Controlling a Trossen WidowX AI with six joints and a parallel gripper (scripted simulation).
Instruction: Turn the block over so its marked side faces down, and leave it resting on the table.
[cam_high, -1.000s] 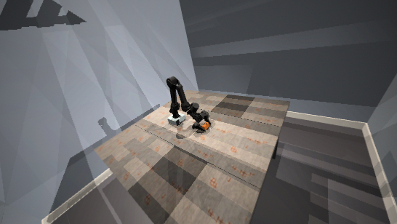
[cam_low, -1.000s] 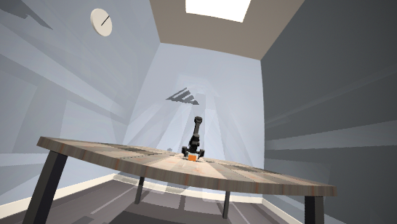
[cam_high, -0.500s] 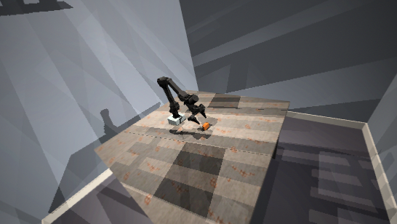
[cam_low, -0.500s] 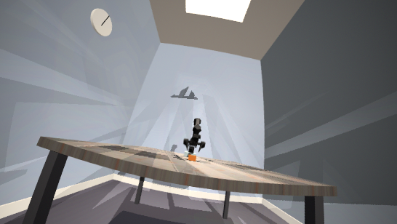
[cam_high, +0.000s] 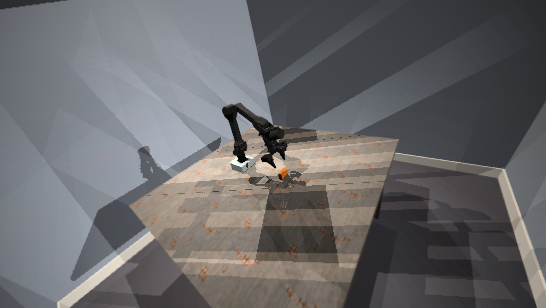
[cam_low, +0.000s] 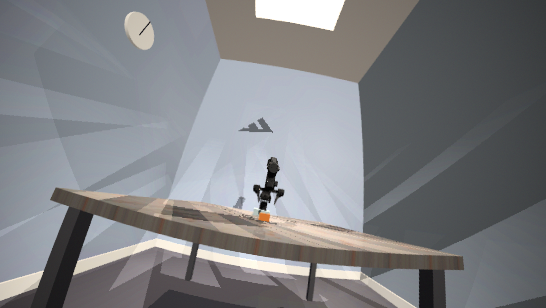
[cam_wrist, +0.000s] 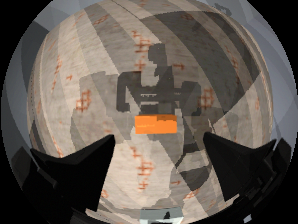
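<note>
An orange block (cam_high: 283, 173) (cam_low: 264, 217) (cam_wrist: 155, 124) rests on the table (cam_high: 225, 250) (cam_low: 250, 244). In the top view a dark area shows on its side towards the arm's base; whether this is the mark or shade I cannot tell for sure. In the wrist view its upper face is plain orange with a darker shadow strip along one edge. Its underside is hidden. My gripper (cam_high: 279, 163) (cam_low: 268, 202) (cam_wrist: 161, 138) is wide open and empty, above the block and pointing down. In the wrist view the block lies between the two fingers' lines, slightly beyond the fingertips.
The arm's pale base (cam_high: 241, 165) (cam_wrist: 161, 215) stands on the table close to the block, on the arm's side. Shadows of the arm and broad dark bands fall across the tabletop around the block. No other objects show on the table.
</note>
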